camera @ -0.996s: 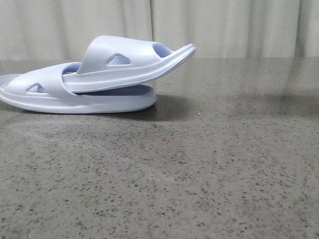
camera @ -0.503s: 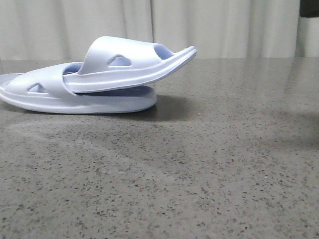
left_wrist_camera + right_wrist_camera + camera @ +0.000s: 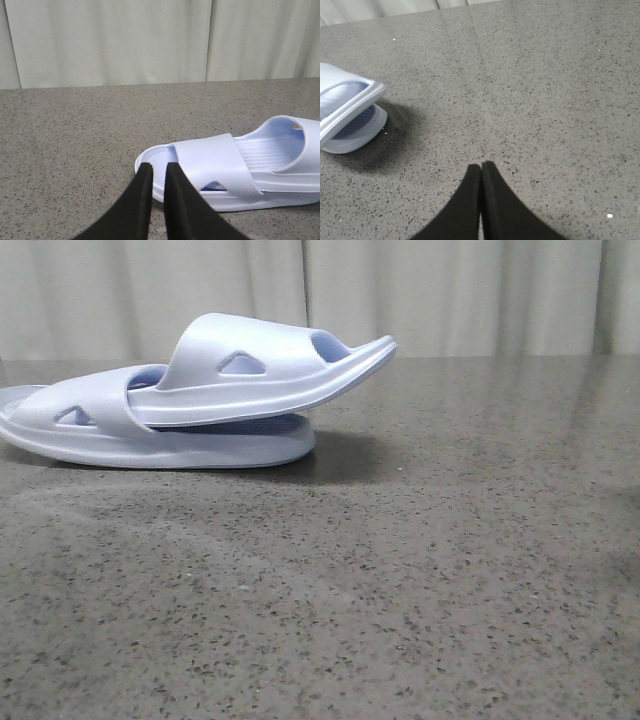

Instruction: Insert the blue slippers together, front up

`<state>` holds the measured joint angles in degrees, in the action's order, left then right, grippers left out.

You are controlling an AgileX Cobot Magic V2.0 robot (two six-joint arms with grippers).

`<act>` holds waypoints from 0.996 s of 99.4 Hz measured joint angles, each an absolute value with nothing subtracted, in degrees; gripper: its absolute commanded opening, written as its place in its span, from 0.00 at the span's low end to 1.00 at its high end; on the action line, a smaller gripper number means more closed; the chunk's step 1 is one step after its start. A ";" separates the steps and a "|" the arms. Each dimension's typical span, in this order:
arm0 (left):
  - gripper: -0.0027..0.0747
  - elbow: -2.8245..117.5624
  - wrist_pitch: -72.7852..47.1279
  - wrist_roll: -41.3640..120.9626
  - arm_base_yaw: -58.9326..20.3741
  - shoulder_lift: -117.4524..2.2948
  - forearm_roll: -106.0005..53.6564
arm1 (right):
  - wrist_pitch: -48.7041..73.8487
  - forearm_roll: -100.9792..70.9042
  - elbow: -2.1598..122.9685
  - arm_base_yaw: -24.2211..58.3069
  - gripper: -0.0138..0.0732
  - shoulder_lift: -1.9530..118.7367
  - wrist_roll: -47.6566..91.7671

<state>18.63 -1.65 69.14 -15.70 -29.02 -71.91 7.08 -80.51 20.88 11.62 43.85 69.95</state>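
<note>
The two blue slippers lie nested at the table's far left. The lower slipper (image 3: 150, 440) lies flat. The upper slipper (image 3: 260, 375) has its heel tucked under the lower one's strap and its toe tilted up to the right. In the left wrist view the lower slipper's strap (image 3: 215, 162) is near, with the upper slipper (image 3: 295, 145) behind it. My left gripper (image 3: 159, 167) is empty, its jaws a narrow gap apart, just short of the lower slipper's rim. My right gripper (image 3: 481, 166) is shut and empty over bare table, to the right of the slippers (image 3: 347, 112). Neither gripper shows in the front view.
The dark speckled stone table (image 3: 400, 580) runs across the whole front view. Pale curtains (image 3: 450, 290) hang behind its far edge. The slippers cast a shadow (image 3: 350, 455) to their right.
A dark arm part at the front view's top right half a second ago has left the view, and its shadow on the right has moved nearer the front. The slippers have hardly moved.
</note>
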 measured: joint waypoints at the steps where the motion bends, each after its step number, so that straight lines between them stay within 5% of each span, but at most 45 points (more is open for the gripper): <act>1: 0.05 18.63 -1.65 69.14 -15.70 -29.02 -71.91 | 7.08 -80.51 20.88 11.62 0.06 43.85 69.95; 83: 0.05 18.35 0.00 69.14 -15.70 -29.02 -72.14 | 7.14 -80.55 20.88 11.62 0.06 43.85 69.98; 99: 0.05 15.06 0.00 54.32 -15.19 -27.28 -54.94 | 7.14 -80.64 20.88 11.62 0.06 43.85 69.98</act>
